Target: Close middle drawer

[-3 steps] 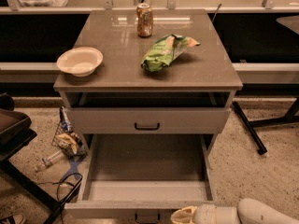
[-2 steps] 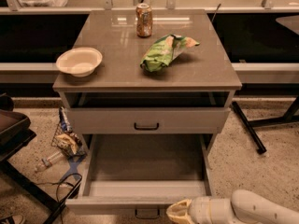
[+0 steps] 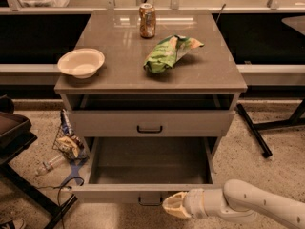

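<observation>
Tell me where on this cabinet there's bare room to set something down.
The cabinet top is bare along its front edge, between the bowl and the chip bag, and left of the can. Can and bag crowd the rear middle. The middle drawer is bare inside, with the gripper at its front panel.

Warm overhead light glares off countertop (image 3: 119,66); pincer (image 3: 174,205) pale, bottom edge.

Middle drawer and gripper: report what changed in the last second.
The gripper moved in and left to the front of the middle drawer, right of its handle. The drawer slid slightly inward and is still mostly open. The bowl, can, green bag and top drawer stayed put.
</observation>
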Motion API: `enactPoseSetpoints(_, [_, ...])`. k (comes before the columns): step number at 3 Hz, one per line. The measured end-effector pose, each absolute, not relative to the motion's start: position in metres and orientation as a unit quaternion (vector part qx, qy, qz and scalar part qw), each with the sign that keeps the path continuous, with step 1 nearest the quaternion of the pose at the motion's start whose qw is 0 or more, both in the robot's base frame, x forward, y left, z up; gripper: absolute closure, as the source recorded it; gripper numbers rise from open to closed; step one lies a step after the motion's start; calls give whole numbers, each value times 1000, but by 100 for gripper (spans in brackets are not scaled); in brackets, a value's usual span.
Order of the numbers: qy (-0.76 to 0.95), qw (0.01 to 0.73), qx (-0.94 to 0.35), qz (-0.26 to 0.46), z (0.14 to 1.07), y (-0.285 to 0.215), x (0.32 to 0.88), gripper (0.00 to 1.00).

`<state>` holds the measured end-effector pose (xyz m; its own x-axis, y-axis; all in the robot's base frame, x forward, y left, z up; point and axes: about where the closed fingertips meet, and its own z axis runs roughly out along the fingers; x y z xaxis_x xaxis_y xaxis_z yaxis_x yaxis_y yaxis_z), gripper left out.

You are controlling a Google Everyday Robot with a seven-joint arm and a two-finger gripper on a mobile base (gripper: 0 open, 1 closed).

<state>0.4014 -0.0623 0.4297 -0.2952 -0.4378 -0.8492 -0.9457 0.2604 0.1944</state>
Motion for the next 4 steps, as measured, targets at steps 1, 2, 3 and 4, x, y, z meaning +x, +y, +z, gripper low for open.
enactPoseSetpoints(1, [714,342,-482,374,424,-62,411,100])
enactPoseSetpoints(2, [715,340,-481,376,418,-65,427,100])
enactPoseSetpoints(3, [715,340,-481,376,418,-66,428,100])
enactPoseSetpoints(4, [720,347,-474,368,414,-78,467,100])
